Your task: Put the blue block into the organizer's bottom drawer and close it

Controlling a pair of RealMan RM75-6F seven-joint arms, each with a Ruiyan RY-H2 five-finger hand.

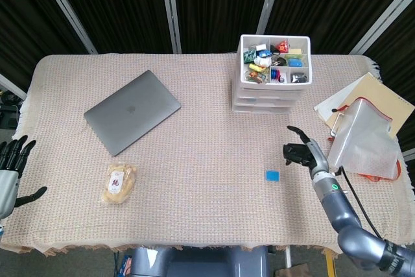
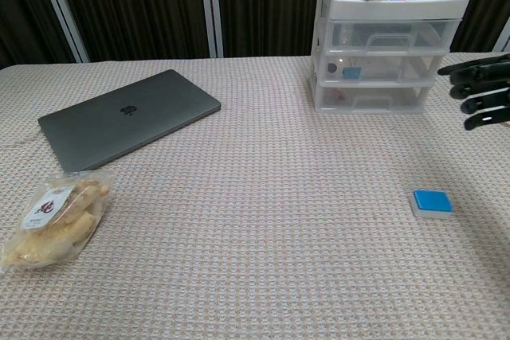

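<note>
The robot's right hand (image 1: 300, 152) hangs above the table (image 1: 207, 160) with nothing in it, its dark fingers (image 2: 478, 85) apart and reaching in from the right edge of the chest view, a posture that reads as an approach, not a grasp. It sits up and to the right of the blue block (image 1: 272, 175), near it but not touching, and roughly between the block and the organizer (image 1: 271, 76), which suggests the organizer's drawer is the likely first target. The left hand (image 1: 10, 173) waits at the far left table edge, fingers spread and empty, well apart from everything the task concerns. The blue block lies flat on the woven cloth, a small rectangular piece with a bright blue top face and a paler band showing along its side in the chest view (image 2: 432, 203); it looks low and flat, so it may call for a pinch at its edges. The organizer stands at the back of the table, a white three-drawer unit with a cluttered top tray; its bottom drawer (image 2: 370, 99) appears shut, so it probably needs pulling out before the block can go in. Beyond them lie a closed grey laptop (image 1: 131, 110), a snack bag (image 1: 119, 183) and a stack of folders (image 1: 366, 124) at the right edge.
</note>
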